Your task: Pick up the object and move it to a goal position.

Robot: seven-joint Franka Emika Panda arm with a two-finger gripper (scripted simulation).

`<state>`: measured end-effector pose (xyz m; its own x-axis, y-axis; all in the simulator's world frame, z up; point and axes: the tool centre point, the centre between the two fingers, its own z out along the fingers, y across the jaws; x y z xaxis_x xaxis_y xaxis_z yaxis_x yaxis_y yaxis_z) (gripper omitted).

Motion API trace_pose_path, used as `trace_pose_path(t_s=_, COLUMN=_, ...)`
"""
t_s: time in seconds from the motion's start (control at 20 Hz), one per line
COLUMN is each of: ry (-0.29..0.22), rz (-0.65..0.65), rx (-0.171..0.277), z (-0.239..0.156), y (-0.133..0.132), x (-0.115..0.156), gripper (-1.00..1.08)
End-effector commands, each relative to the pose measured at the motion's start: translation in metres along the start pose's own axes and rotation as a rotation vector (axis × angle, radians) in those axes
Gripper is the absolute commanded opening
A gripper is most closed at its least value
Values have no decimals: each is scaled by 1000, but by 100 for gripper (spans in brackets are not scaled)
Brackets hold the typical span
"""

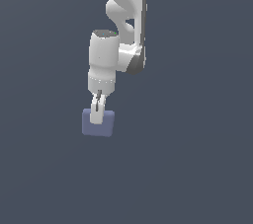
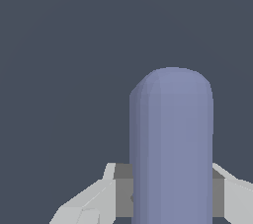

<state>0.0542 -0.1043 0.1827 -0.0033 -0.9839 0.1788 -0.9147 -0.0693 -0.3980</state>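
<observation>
The periwinkle-blue block (image 1: 98,124) with rounded edges sits at the tip of my gripper (image 1: 98,113) in the exterior view. The white fingers (image 1: 96,112) come down over its near face and top. In the wrist view the block (image 2: 171,144) fills the space between the two white fingers (image 2: 89,203), with grey pads against its sides. The jaws are shut on the block. Whether the block rests on the ground or is lifted off it does not show.
A plain dark grey-blue surface (image 1: 197,168) fills both views. The white arm (image 1: 123,16) reaches down from the top of the exterior view. No goal marker shows.
</observation>
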Motion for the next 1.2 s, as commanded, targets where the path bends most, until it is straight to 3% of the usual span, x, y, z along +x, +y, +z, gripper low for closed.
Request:
trace_pose_path(t_s=0.0, ry=36, rz=28, rx=67, z=-11, y=-22, x=7, gripper=-100)
trace_pose_path(t_s=0.4, ry=138, rz=105, rx=248, z=-50, y=-75, x=30, gripper=-100)
trace_pose_path(t_s=1.15, ry=286, rz=215, rx=503, z=-124, y=-133, x=60, gripper=-100)
